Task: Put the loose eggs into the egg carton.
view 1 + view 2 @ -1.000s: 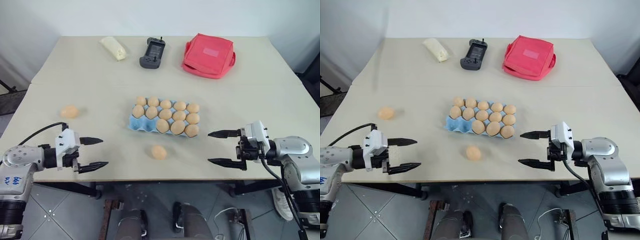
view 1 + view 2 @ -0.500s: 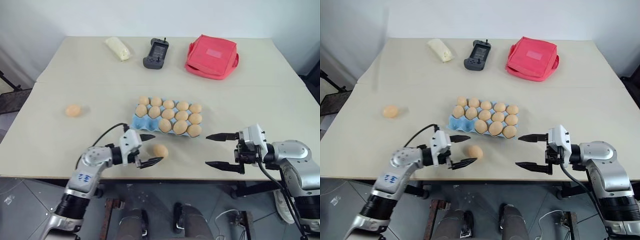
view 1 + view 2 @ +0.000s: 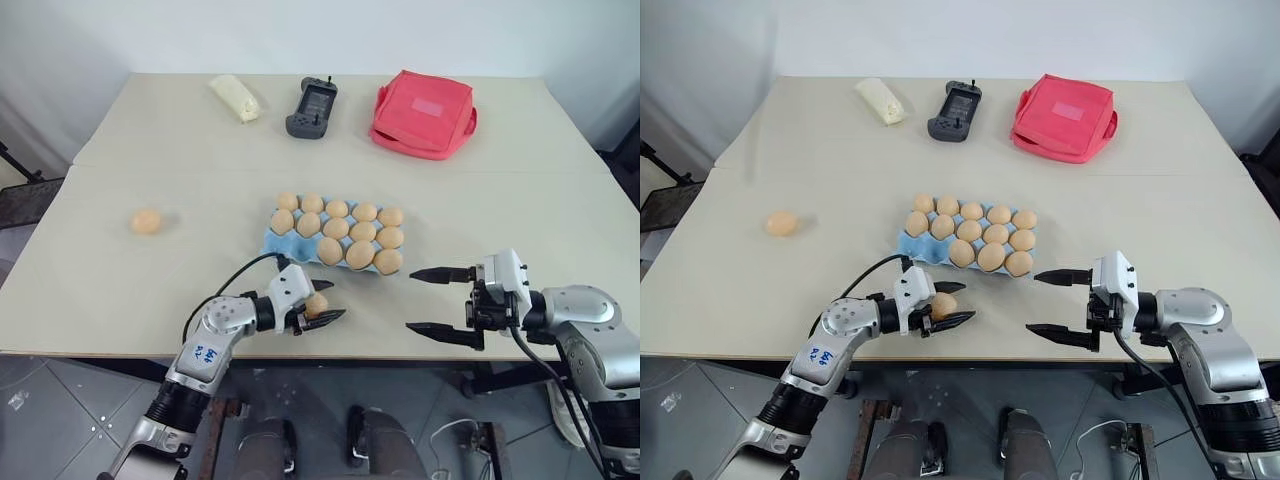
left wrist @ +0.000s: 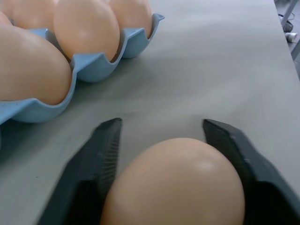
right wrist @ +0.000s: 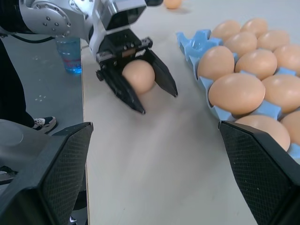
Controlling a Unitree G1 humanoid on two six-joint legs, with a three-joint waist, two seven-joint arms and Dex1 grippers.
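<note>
The light blue egg carton (image 3: 272, 243) sits mid-table with several tan eggs in its cups; its front-left cup is bare. One loose egg (image 3: 316, 304) lies just in front of the carton, and my left gripper (image 3: 322, 303) is closing on it, a black finger at each side. The left wrist view shows that egg (image 4: 178, 183) between the fingers (image 4: 101, 154), with the carton (image 4: 89, 65) close beyond. Another loose egg (image 3: 146, 221) rests far off at the table's left. My right gripper (image 3: 411, 300) hovers open to the right of the carton, holding nothing.
Along the table's far edge lie a pale yellow packet (image 3: 234, 96), a black handheld controller (image 3: 310, 105) and a red fabric pouch (image 3: 423, 112). The egg before the carton is close to the table's front edge.
My left arm swung right from the table's front left to the loose egg before the carton, and its fingers are closing onto it. The right arm stayed put.
</note>
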